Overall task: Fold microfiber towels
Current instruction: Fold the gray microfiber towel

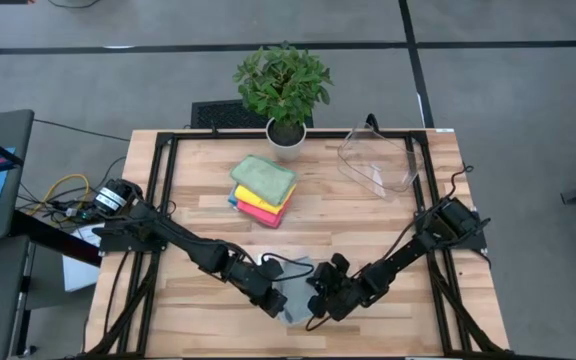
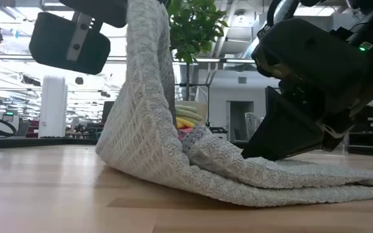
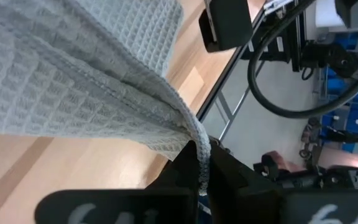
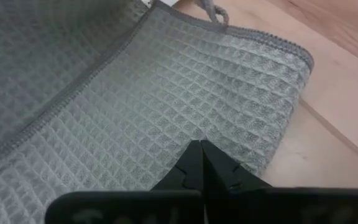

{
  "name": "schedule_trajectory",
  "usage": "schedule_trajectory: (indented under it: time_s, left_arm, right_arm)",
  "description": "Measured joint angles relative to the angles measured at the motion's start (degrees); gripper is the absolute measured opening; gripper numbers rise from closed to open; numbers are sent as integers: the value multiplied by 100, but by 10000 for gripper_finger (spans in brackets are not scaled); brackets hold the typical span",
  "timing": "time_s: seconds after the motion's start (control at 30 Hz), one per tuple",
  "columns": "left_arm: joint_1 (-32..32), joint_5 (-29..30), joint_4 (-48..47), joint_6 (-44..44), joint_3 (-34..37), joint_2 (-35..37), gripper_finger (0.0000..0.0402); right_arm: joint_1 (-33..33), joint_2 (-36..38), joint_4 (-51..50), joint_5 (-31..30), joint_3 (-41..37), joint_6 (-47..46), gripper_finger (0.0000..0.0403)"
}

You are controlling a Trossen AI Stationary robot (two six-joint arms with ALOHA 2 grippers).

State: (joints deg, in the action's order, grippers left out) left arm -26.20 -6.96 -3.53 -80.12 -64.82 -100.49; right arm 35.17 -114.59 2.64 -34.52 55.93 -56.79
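A grey waffle-weave microfiber towel [image 1: 294, 298] lies near the table's near edge, between my two grippers. My left gripper [image 3: 202, 163] is shut on the towel's left part and holds it raised, so the cloth rises steeply [image 2: 144, 77] while the right part lies flat in layers [image 2: 303, 181]. My right gripper [image 4: 199, 148] is shut, tips down on the flat part [image 2: 246, 154]. A stack of folded towels [image 1: 263, 190], green on top of yellow, pink and blue, rests at the table's middle. My left gripper pinches a gathered, hemmed edge of the towel [image 3: 194, 134] between its two fingers. The cloth hangs from it, drawn up into pleats. Its lower part stays on the table [image 2: 128, 165]. My right gripper sets its shut fingertips [image 4: 194, 155] on the towel's upper surface [image 4: 185, 124], slanting down from the right. That part lies on the table. Whether a layer is caught between the tips, I cannot tell.
A potted plant [image 1: 283, 85] stands at the far edge's middle. A clear plastic bin [image 1: 378, 160] lies tipped at the far right. Bare wood [image 1: 198, 210] lies to the left and right of the stack.
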Motion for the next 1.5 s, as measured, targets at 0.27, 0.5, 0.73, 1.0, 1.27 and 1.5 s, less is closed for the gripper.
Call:
schedule_trajectory:
  time_s: [0.27,0.5,0.73,1.0,1.27,1.5]
  left_arm:
    - [17,198,0,20,0,0,0]
    - [24,103,100,18,0,-221,0]
    - [77,-333,589,24,-113,-782,0]
    - [349,-228,522,340,-480,-741,0]
    - [452,-331,369,456,-627,-928,0]
    - [484,-164,239,577,-612,-949,0]
  right_arm:
    - [-171,-17,319,165,-7,281,14]
    - [-313,-22,442,250,-12,417,18]
    - [-518,-26,581,394,-16,723,17]
    - [-622,-26,622,462,-16,858,14]
    - [-636,-26,670,412,-14,881,23]
    - [-365,113,695,1,-7,646,22]
